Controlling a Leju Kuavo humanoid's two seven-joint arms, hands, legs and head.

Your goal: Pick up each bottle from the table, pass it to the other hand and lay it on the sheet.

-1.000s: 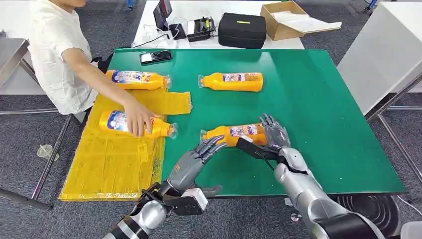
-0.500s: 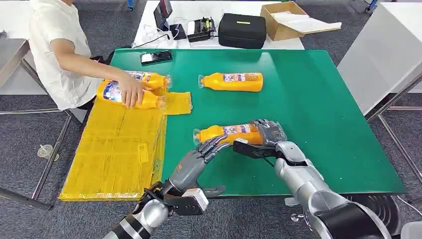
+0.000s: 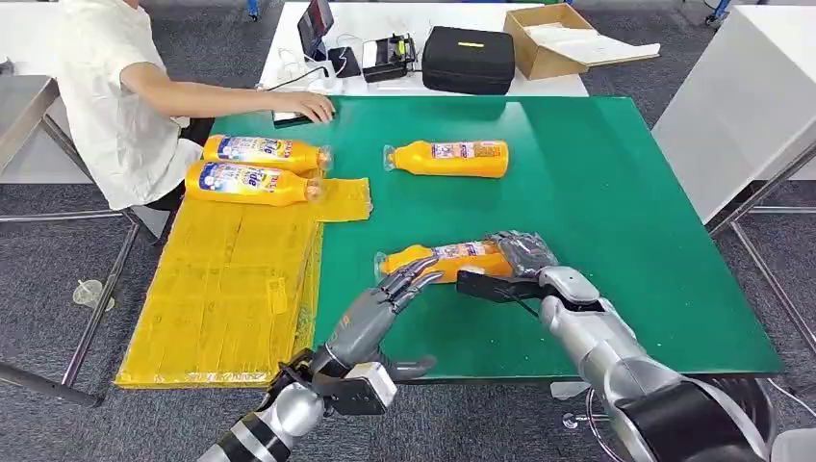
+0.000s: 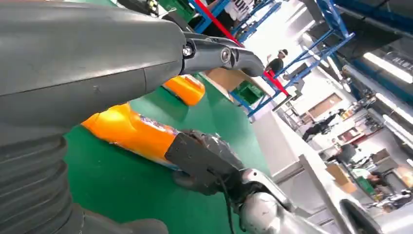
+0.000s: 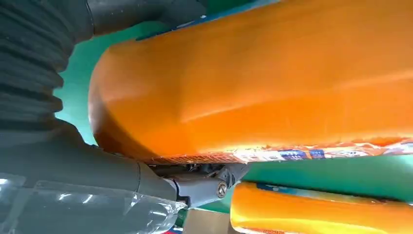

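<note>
An orange bottle (image 3: 447, 260) lies across the near middle of the green table (image 3: 616, 192), and my right hand (image 3: 524, 260) grips its base end. The right wrist view shows this bottle (image 5: 268, 83) up close against the palm. My left hand (image 3: 385, 308) is open with its fingers stretched out, the tips well above the table. A second orange bottle (image 3: 447, 157) lies farther back on the table. Two more bottles (image 3: 260, 151) (image 3: 252, 183) lie side by side at the far end of the yellow sheet (image 3: 231, 298). From the left wrist view I see the gripped bottle (image 4: 131, 134) and my right hand (image 4: 204, 158).
A person in a white shirt (image 3: 106, 96) sits at the table's far left, one hand on a phone (image 3: 306, 104). Behind the green table stand a black case (image 3: 469, 58), a cardboard box (image 3: 553, 38) and small devices. The sheet overhangs the table's left edge.
My right hand's fingers closed around the near bottle. The person slid a bottle up beside the other at the sheet's far end, then moved their hand to the phone.
</note>
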